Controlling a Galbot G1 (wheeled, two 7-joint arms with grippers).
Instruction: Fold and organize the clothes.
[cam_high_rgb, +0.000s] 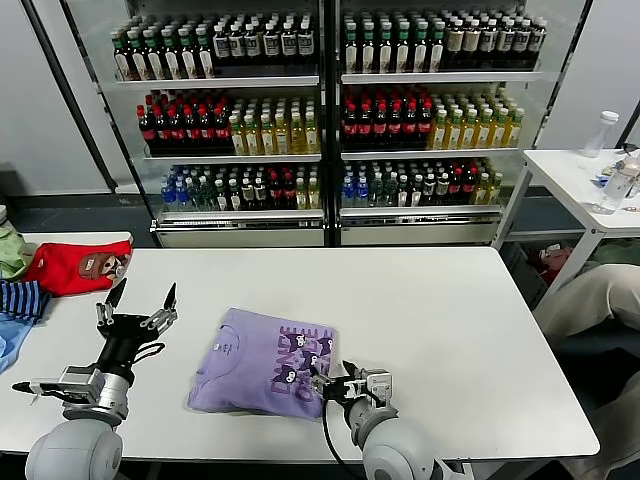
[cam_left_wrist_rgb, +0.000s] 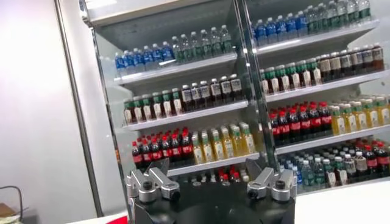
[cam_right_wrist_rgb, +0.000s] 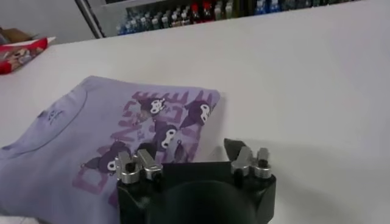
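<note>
On the counter (cam_high_rgb: 420, 300), near its front edge and a little left of centre, your T-shirt (cam_high_rgb: 265, 375) lies folded into a rough rectangle, print side up; its collar sits toward the left end and the dark purple print (cam_high_rgb: 300, 360) toward the right end, so its long axis runs left to right across the counter, slightly slanted, the left end nearer the far edge; the lettering reads along the short direction.

Your right gripper (cam_high_rgb: 345, 385) sits low at the shirt's front right corner, just beside the print; in the right wrist view (cam_right_wrist_rgb: 195, 159) its jaws stand apart with nothing between them, one finger over the printed cloth and the other over bare counter; you cannot tell whether the fingertips touch the fabric.

Your left gripper (cam_high_rgb: 137, 300) hovers left of the shirt, well apart from it, raised and tilted up, jaws spread wide and holding nothing; its wrist view (cam_left_wrist_rgb: 212, 182) looks at the bottle shelves (cam_high_rgb: 325, 110) behind the counter.

At the far left lie a red garment (cam_high_rgb: 75, 265) and a striped one (cam_high_rgb: 20, 300); neither touches the T-shirt.
</note>
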